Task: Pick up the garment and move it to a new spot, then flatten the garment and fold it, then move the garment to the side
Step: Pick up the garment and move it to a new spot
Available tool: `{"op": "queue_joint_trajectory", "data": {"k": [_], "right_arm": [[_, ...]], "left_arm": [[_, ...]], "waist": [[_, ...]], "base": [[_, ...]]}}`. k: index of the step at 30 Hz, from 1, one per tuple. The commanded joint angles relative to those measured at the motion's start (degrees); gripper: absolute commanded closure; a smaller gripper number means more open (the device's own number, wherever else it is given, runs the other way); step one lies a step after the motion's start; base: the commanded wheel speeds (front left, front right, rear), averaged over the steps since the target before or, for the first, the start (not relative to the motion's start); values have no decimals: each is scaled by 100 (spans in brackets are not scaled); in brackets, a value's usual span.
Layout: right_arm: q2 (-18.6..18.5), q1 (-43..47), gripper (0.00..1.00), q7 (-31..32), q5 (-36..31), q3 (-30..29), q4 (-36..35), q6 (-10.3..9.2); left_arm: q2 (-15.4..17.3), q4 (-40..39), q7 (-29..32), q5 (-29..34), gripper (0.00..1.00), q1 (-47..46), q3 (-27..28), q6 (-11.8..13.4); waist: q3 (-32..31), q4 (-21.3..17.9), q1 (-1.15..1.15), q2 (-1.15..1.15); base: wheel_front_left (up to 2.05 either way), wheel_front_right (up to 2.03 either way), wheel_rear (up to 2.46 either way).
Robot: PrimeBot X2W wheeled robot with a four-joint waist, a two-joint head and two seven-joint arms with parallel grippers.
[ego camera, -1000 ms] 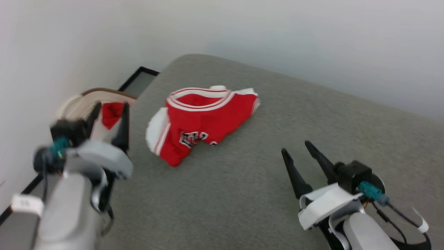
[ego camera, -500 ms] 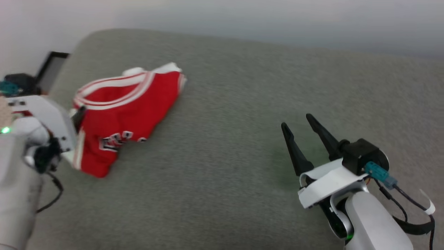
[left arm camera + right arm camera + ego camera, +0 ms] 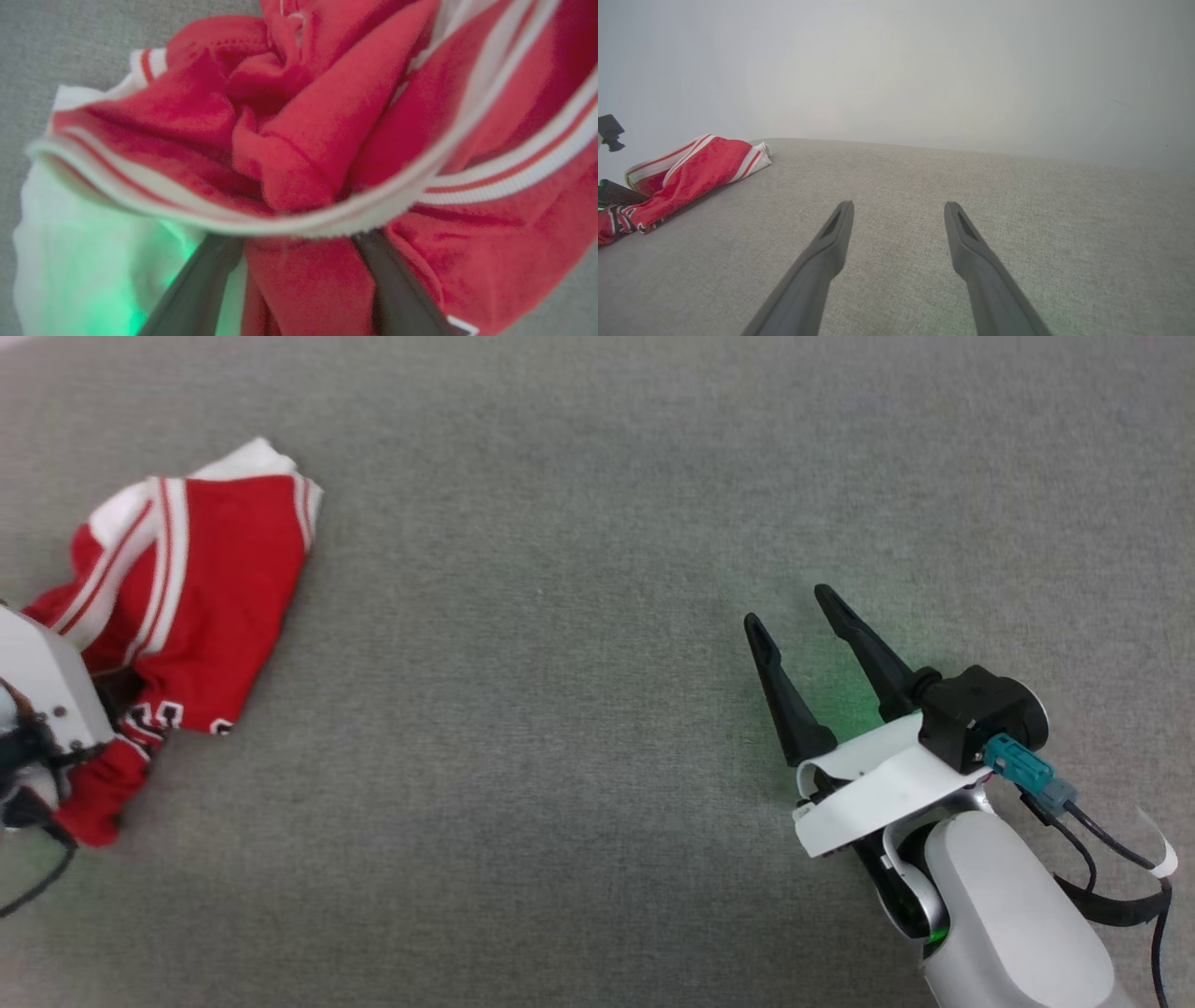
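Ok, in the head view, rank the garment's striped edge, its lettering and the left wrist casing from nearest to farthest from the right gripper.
From the right gripper:
1. Striped edge, at the upper right of the garment.
2. Lettering, lower on the garment.
3. Left wrist casing, at the far left edge.

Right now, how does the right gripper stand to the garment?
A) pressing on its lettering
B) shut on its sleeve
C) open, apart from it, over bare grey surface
C: the right gripper has its fingers spread over the grey surface, and the garment lies well off to its left.
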Motion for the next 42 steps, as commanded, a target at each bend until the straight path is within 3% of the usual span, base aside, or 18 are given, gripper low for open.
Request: {"op": "queue_joint_trajectory", "data": {"k": [1,4,5,7,14,19,23,29,36,42], "right_arm": [[-31,-69,0,-26,-30,2,-33,0],[-59,-87,0,-25,-55,-42,-50,0],[-62,-91,0,-25,-62,-58,-48,0],[-58,-104,0,-26,-80,-57,-38,0],[-1,43,0,-26,105,-18,8,0],[23,236,0,-25,214,-102,94,0],[64,405,0,-25,279,-195,114,0],[137,605,0,-26,370,-369,67,0],[211,791,0,-26,473,-543,-51,0],[252,834,0,-25,579,-722,-216,0]], "left_arm": [[-387,51,112,-128,0,226,-219,3],[-549,21,78,-331,0,242,-369,-10],[-588,2,53,-385,46,236,-419,-11],[-653,-64,-28,-514,100,244,-505,-17],[-115,43,-905,-544,100,79,-571,-8],[330,-297,-1930,-398,100,-309,-640,-2],[343,-800,-2336,-551,100,-443,-825,5],[308,-2105,-2225,-901,100,-626,-1417,5],[181,-3856,-1876,-1471,100,-821,-2117,5],[-84,-4567,-1555,-1671,100,-1154,-2723,5]], "waist": [[417,-334,0,0],[471,-305,0,0],[475,-286,0,0],[430,-241,0,0],[-136,-70,0,0],[-637,80,0,0],[-950,113,0,0],[-1219,-112,0,0],[-1195,-712,0,0],[-893,-1152,0,0]], "base": [[0,0,0],[0,0,0],[0,0,0],[0,0,0],[0,0,0],[0,0,0],[0,0,0],[0,0,0],[0,0,0],[0,0,0]]}}
